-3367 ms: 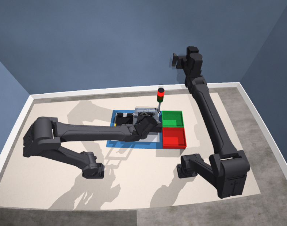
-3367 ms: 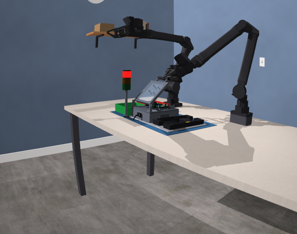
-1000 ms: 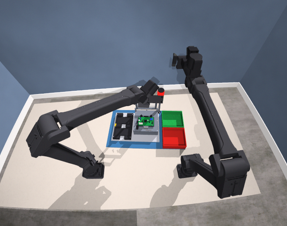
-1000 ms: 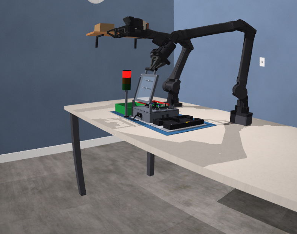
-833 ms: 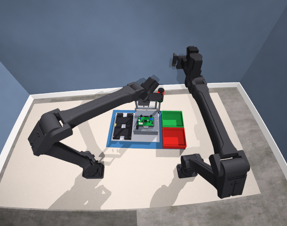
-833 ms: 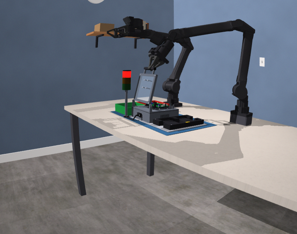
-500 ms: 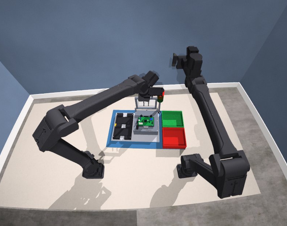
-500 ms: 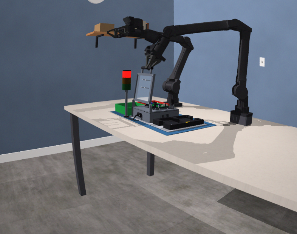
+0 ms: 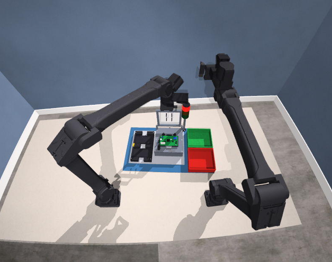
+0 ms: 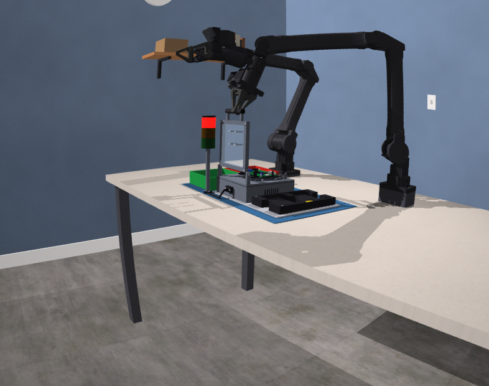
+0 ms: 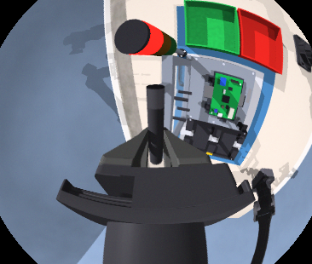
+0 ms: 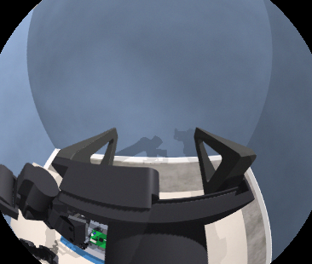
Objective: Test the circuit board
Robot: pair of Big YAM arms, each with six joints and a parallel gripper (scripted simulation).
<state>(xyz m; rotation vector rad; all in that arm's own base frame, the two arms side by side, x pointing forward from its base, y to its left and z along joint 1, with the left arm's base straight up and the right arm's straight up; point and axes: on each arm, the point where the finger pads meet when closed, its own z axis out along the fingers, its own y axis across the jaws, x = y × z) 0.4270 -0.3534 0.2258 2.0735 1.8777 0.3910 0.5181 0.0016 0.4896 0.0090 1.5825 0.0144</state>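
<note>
One circuit board [image 9: 168,140] [image 10: 262,173] [image 11: 227,95] [image 12: 100,239] seen flat in tester [image 9: 168,154] [image 10: 274,185] [image 11: 255,78], below and baseward of nearer left end effector [image 9: 172,107] [image 10: 235,108] [image 11: 155,131] [image 12: 82,209], long axis running toward bins [image 9: 200,147] [image 10: 201,179] [image 11: 238,31]. Found left clenched on lid handle [image 9: 175,106] [image 10: 229,111] [image 11: 155,100], right end effector [image 9: 201,69] [image 10: 181,53] [image 12: 155,129] released, farther off.

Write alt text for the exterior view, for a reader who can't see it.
The left arm's tool is closed on the handle of the tester's raised lid, with a green circuit board on the tester below. Beside it, a signal light glows red; the right arm's tool hangs open, high above the table.
</note>
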